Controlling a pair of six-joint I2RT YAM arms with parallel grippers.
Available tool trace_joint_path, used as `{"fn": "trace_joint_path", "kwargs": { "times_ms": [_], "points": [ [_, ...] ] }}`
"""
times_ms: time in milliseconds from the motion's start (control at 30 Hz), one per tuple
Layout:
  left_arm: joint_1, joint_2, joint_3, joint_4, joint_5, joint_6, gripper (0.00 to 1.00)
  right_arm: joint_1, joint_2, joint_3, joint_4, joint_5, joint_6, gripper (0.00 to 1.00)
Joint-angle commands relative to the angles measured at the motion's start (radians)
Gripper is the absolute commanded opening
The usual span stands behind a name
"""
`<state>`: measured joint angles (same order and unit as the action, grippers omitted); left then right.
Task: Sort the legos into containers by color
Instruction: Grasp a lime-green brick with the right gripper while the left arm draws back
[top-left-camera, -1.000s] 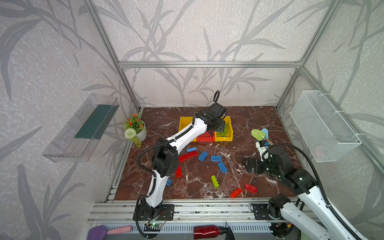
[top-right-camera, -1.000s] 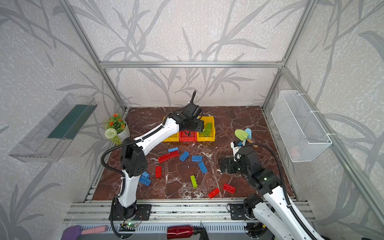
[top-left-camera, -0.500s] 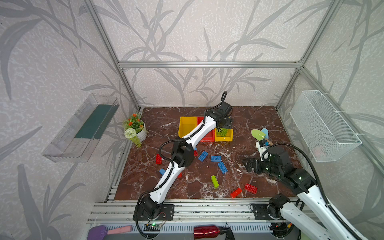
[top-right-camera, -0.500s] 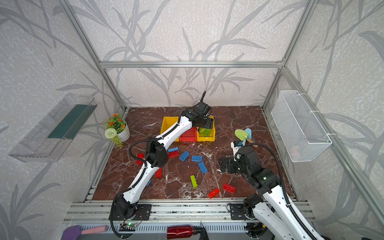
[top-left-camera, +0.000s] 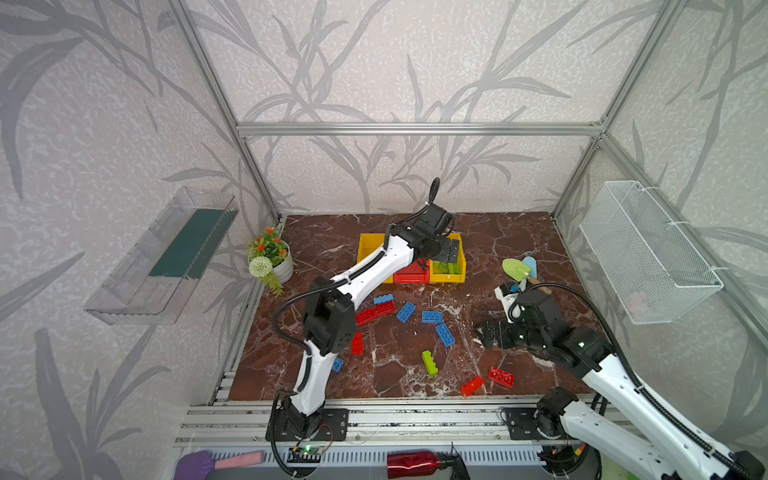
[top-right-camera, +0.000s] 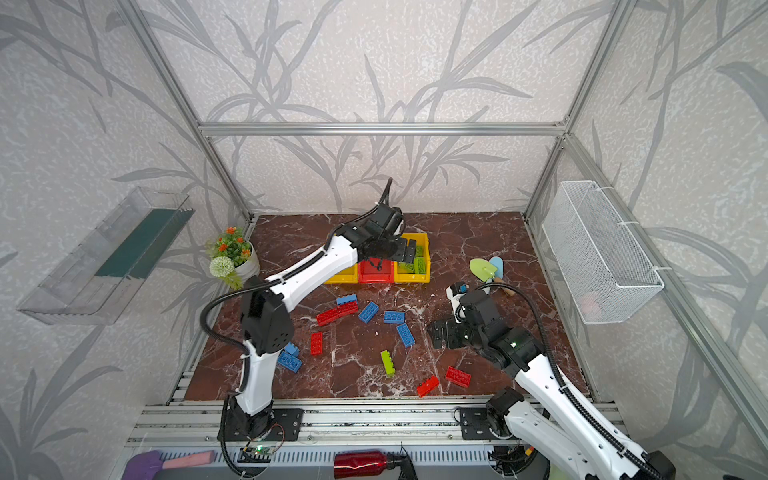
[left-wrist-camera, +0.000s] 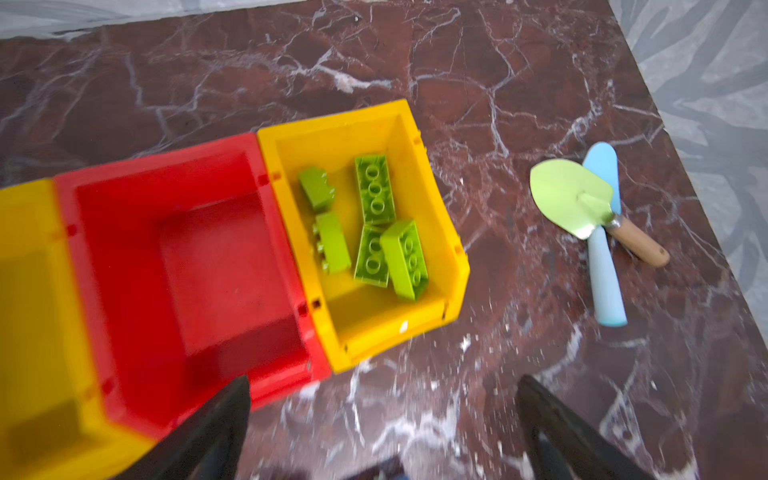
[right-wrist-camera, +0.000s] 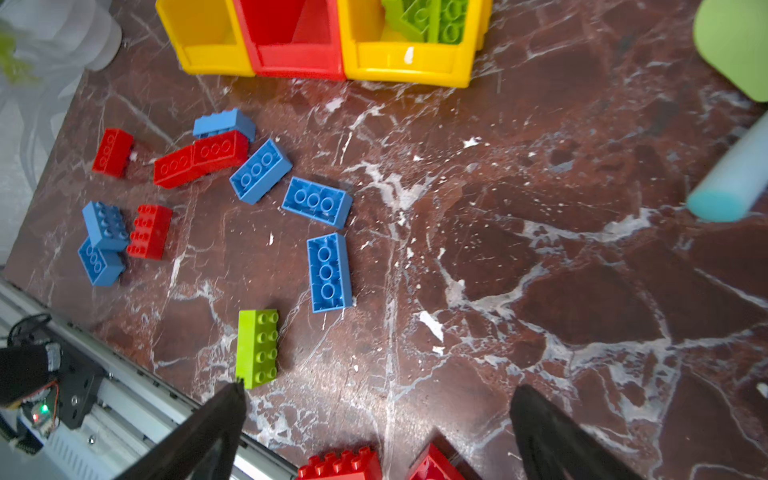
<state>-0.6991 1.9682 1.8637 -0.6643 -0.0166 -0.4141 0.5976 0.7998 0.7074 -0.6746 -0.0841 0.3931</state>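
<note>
Since a second ago the left gripper (top-left-camera: 450, 252) has opened above the far yellow container (top-left-camera: 446, 277) holding green legos (left-wrist-camera: 374, 224), so the loose lime brick (top-left-camera: 429, 363), lying near-to-far, sits near and left of the empty, spread right gripper (top-left-camera: 482, 336), the closer arm.

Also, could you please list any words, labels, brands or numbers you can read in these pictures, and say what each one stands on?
None can be read.
The white spot on the front of the yellow bin holding green bricks is too small and blurred to tell if it bears letters.
</note>
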Motion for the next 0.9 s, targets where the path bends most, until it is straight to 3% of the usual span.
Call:
{"fn": "trace_joint_path", "kwargs": {
  "times_ms": [0,233,400,600,700,867],
  "points": [
    [0.003,-0.214,-0.260,0.124,-0.082,-0.038,0.99,0.109,0.042,0.022,0.034,0.079,0.052,0.99],
    [0.003,-0.701,-0.874,0.193,-0.178,-0.173,0.99,0.335,0.198,0.000,0.135,0.144,0.172,0.99],
    [0.003,-1.051,-1.163,0.119,-0.224,-0.285,0.99,0.451,0.335,0.027,0.175,0.167,0.218,0.82],
    [0.003,-1.388,-1.353,0.059,-0.259,-0.358,0.99,0.526,0.507,0.109,0.184,0.156,0.237,0.66],
    [0.004,-1.455,-1.371,0.019,-0.268,-0.367,0.99,0.550,0.573,0.141,0.194,0.161,0.237,0.61],
    [0.003,-1.450,-1.383,0.002,-0.260,-0.374,0.99,0.564,0.665,0.153,0.236,0.131,0.277,0.57]
  ]
}}
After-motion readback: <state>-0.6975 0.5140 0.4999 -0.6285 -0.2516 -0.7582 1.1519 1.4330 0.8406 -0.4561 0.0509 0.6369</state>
